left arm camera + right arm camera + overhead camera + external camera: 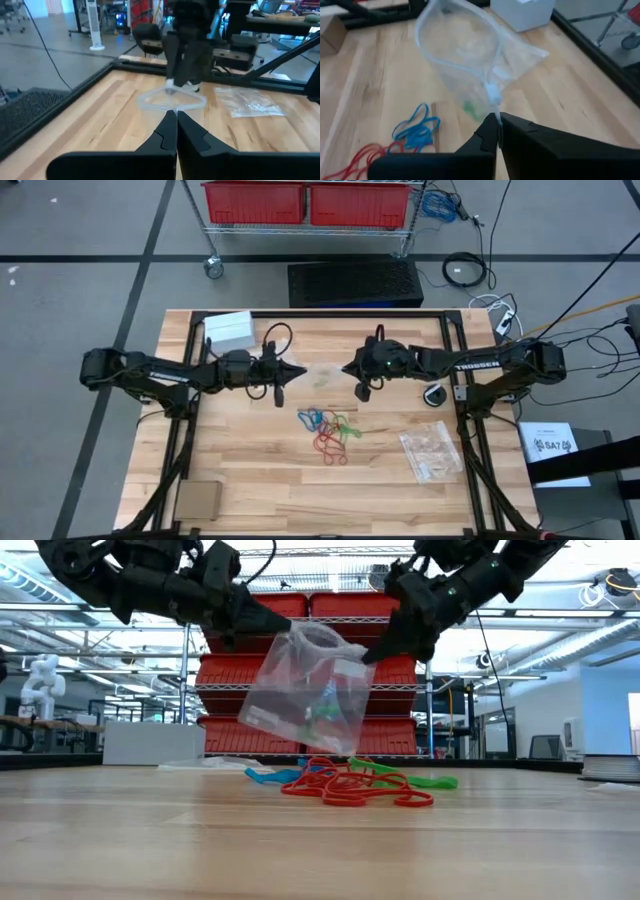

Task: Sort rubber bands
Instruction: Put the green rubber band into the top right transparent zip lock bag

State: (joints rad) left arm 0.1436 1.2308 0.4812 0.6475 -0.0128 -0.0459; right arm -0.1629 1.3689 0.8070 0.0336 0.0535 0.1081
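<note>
A clear plastic bag (305,690) hangs in the air between my two grippers over the middle of the table, its mouth pulled open (455,42). A green rubber band (323,710) lies inside it. My left gripper (298,370) is shut on the bag's left side, and my right gripper (347,370) is shut on its right side. The other rubber bands (328,430), red, blue and green, lie in a loose tangle on the table nearer the front edge; the blue ones (417,129) also show in the right wrist view. My left gripper (176,115) pinches the bag's mouth rim (175,106) between its two fingers, coming level from the table's left. The bag is lifted clear and hangs below the rim. My right gripper (496,119) pinches the opposite end of the mouth rim, by a small white piece (492,94), coming from the table's right and slanting down. The bag hangs clear of the table and the rim loop stands open.
A heap of spare clear bags (432,452) lies to the right front. A white box (228,330) sits at the far left and a cardboard box (197,500) at the near left corner. A small round object (433,395) lies under the right arm.
</note>
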